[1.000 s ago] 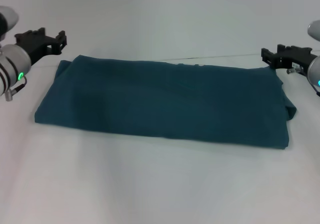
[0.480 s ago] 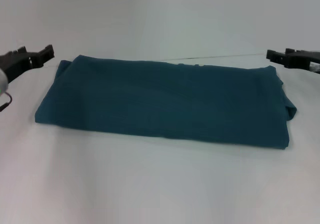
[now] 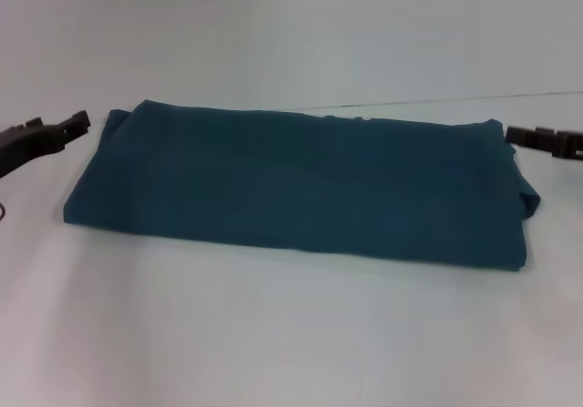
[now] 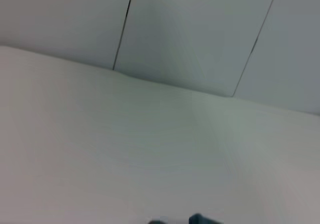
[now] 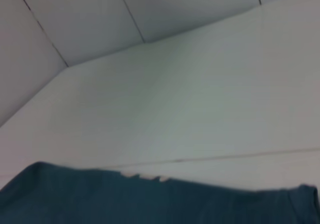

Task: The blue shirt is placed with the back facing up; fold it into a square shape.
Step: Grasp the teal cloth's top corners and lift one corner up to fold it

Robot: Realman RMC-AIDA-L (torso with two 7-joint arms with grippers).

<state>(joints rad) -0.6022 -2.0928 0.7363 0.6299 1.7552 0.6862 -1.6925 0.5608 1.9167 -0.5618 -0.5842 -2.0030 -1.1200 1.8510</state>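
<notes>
White table holds the folded blue shirt; left gripper and right gripper fingers' gap unclear.

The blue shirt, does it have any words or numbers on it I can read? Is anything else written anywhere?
No text can be read anywhere.
The blue shirt lies folded on the white table, showing only plain cloth in the head view.
Small white marks at its far edge in the right wrist view are too blurred to read.
The left gripper and right gripper carry no visible labels.
</notes>
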